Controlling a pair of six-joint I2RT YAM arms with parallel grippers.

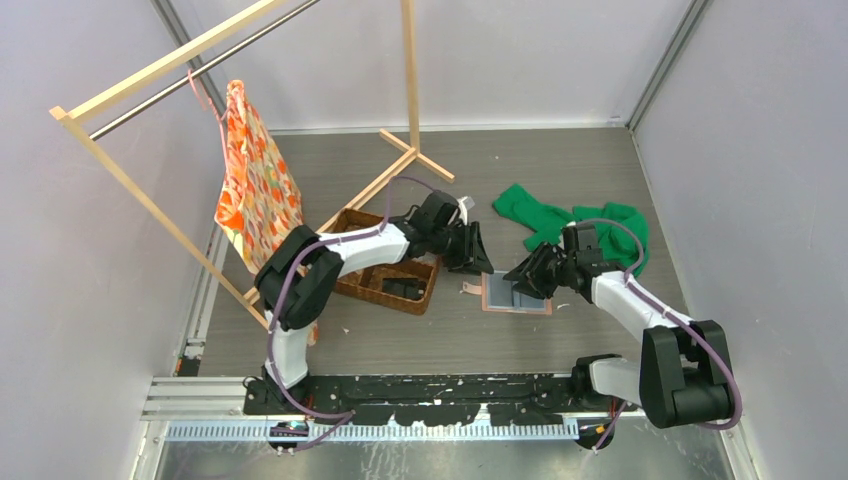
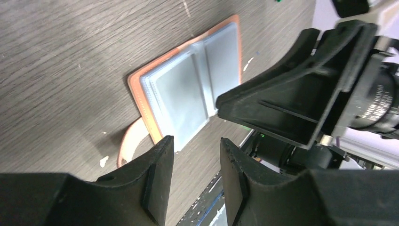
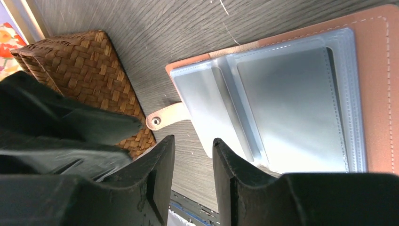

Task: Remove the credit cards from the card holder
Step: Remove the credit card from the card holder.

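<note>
The card holder (image 1: 516, 296) lies open and flat on the table, salmon-pink with grey sleeve panels facing up and its strap tab (image 1: 470, 288) to the left. It also shows in the left wrist view (image 2: 186, 89) and the right wrist view (image 3: 287, 103). I cannot make out any cards in the sleeves. My left gripper (image 1: 478, 256) hovers just above the holder's far left edge, open and empty (image 2: 196, 141). My right gripper (image 1: 532, 280) hovers over the holder's right side, open and empty (image 3: 193, 140). The two grippers face each other closely across the holder.
A brown woven basket (image 1: 385, 268) with dark items inside sits left of the holder, also in the right wrist view (image 3: 80, 61). A green cloth (image 1: 560, 220) lies behind the right arm. A wooden rack (image 1: 410, 70) with an orange patterned cloth (image 1: 255, 185) stands at the back left.
</note>
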